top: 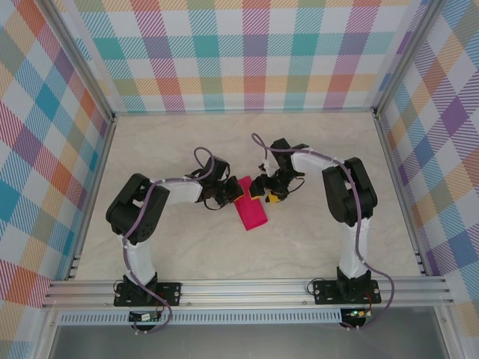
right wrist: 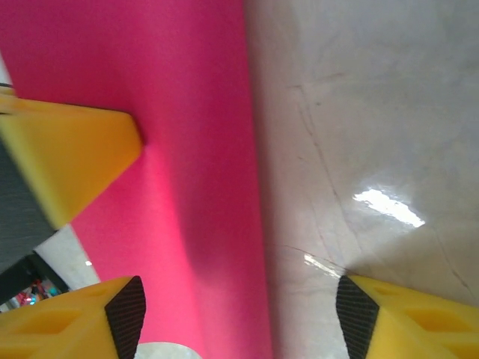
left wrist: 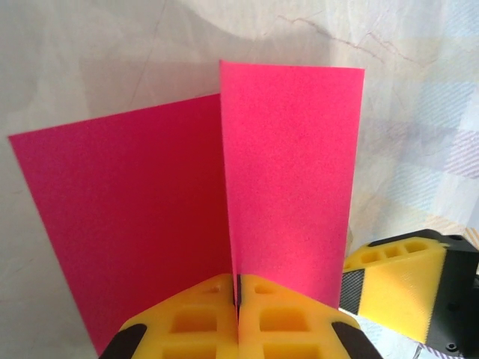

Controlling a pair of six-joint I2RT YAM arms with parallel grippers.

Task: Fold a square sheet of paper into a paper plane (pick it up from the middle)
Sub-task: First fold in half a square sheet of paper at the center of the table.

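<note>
Pale marbled tabletop (top: 299, 254) lies under both my arms. Closest to the left wrist camera, my left gripper (left wrist: 237, 292) is clenched. Its yellow fingers (left wrist: 258, 299) are pressed together on the pink sheet of paper (left wrist: 135, 217), right at its crease. From that pinch the sheet opens away from me in two panels. The left panel leans back toward the table and the right one stands steeply.

My right gripper (right wrist: 239, 318) is released, jaws spread wide and gripping nothing. The sheet runs up between them, close by the finger on that view's left, with bare table beside the other finger.

Seen from above, my two grippers face each other near the middle of the table. The sheet lies between them, its loose end reaching toward my bases. Beyond it, plaid walls (top: 254, 52) close the far side.
</note>
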